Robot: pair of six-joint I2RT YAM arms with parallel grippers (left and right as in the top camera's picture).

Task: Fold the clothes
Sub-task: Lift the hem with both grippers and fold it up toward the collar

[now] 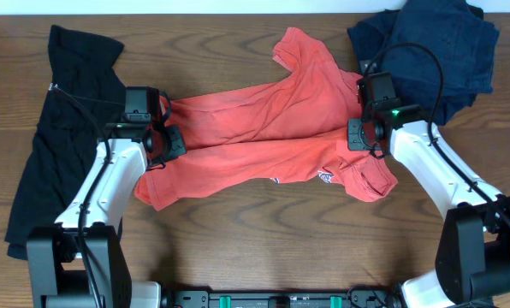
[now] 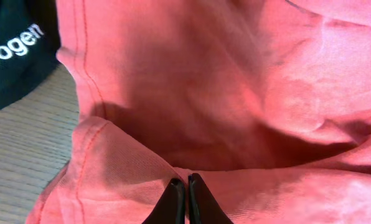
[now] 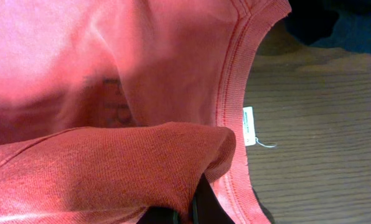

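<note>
Both arms reach in from the near edge of the surface and lean forward over the red shirt, which lies spread crosswise in the middle with one long side doubled over. The left arm rises from the near left corner and bends inward, so the left tool sits low at the shirt's left end. The right arm mirrors it from the near right corner, with the right tool down at the shirt's right end, near the collar. In the left wrist view the two dark fingers are pressed together with almost no gap, their tips at a fold of red cloth near the stitched hem, pinching it. In the right wrist view a thick roll of red cloth drapes over the fingers and hides most of them. They look clamped on that fold, just beside the ribbed collar and its small white label. A black garment lies along the left side of the surface, touching the shirt's left end, and a dark blue garment is heaped at the far right corner.
</note>
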